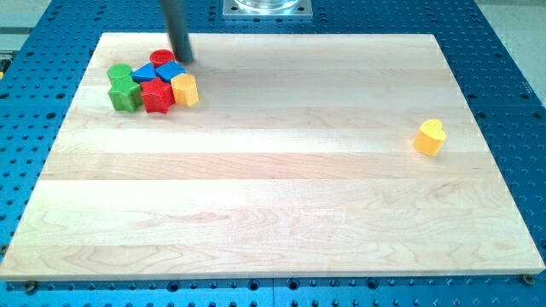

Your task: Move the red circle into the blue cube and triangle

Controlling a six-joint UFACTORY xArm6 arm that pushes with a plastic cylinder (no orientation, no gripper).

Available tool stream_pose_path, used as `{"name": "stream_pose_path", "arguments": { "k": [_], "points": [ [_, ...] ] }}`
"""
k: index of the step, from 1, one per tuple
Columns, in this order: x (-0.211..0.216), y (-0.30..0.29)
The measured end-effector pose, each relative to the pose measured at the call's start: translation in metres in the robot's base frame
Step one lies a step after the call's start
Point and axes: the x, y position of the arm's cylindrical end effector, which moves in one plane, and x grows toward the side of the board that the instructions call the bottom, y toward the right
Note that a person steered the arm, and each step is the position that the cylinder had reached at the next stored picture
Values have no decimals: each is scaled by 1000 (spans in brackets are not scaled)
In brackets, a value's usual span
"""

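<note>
1. Rod [175, 30], dark and straight, comes down from the view's top at upper left; my tip [184, 60] sits at its lower end, on the surface near the far left corner.
2. Fingers: none on this rig, only the bare rod, so nothing is gripped. My tip stands just to the view's right of the red circle [161, 58]; whether it touches cannot be told.
3. Red circle lies at the top of a tight cluster, against the blue blocks below it.
4. Blue blocks: one blue block [142, 72] at left of centre and a second blue block [171, 70] to its right, pressed together; the left one is the triangle and the right one the cube.
5. Rest of cluster: green block [119, 73] at upper left, green star-like block [125, 94] below it, red star-like block [157, 95] in the lower middle, yellow block [185, 89] at lower right. All look packed against their neighbours.
6. Yellow heart-like block [431, 136] stands alone, well apart, toward the view's right edge.
7. Surface [273, 196]: pale wooden board in glued strips, lying on a blue perforated plate [512, 51]. A metal mount [267, 8] shows at top centre.
8. Writing, labels, brands: none legible. Containers: none seen.
</note>
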Motion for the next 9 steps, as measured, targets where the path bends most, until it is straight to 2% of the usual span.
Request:
{"name": "stream_pose_path", "arguments": {
  "k": [1,2,8,9],
  "points": [
    [0,26],
    [0,-9],
    [16,-33],
    [13,-6]
  ]
}}
